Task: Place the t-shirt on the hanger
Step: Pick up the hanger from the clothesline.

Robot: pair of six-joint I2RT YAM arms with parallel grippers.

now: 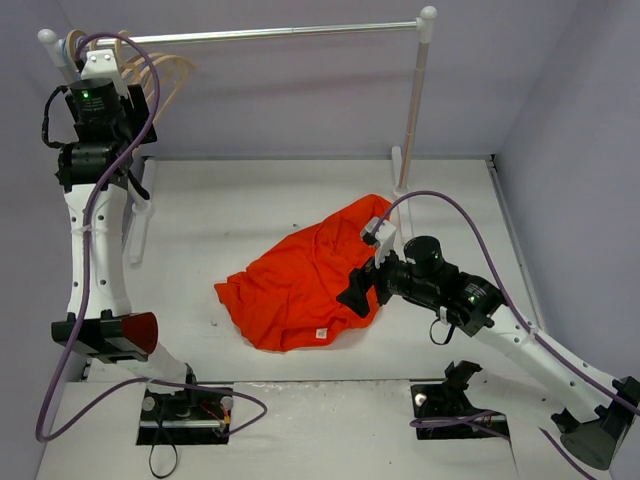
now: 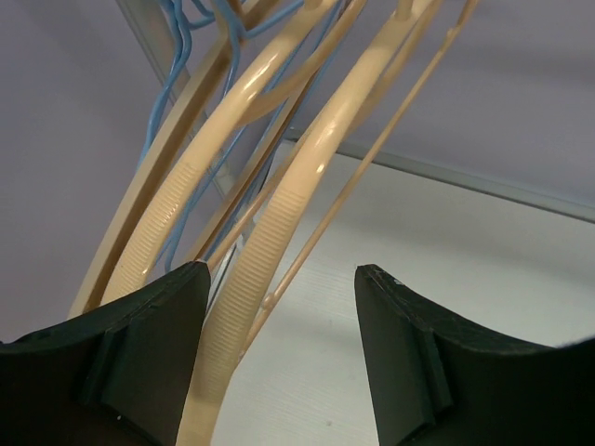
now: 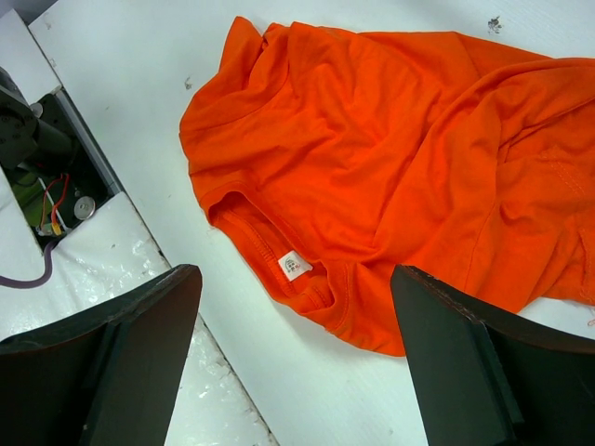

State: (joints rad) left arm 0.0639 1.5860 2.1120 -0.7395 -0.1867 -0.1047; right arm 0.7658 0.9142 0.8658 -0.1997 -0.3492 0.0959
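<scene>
Up at the left end of the rail [image 1: 270, 33], the left gripper [image 2: 279, 271] stands open around the ribbed arm of one pale wooden hanger [image 2: 265, 237], gripping nothing yet; a blue wire hanger [image 2: 177, 56] and more wooden ones crowd behind it. Forward of the rail's right half, the t-shirt [image 1: 305, 285] lies crumpled on the table [image 1: 200, 210], where the right gripper [image 3: 296, 271] hovers over its collar [image 3: 321, 297], spread wide and empty. Fetching the hanger appears to be the step in hand. Next, the fingers likely need to close on that one arm and lift its hook off the rail without snagging its neighbours.
</scene>
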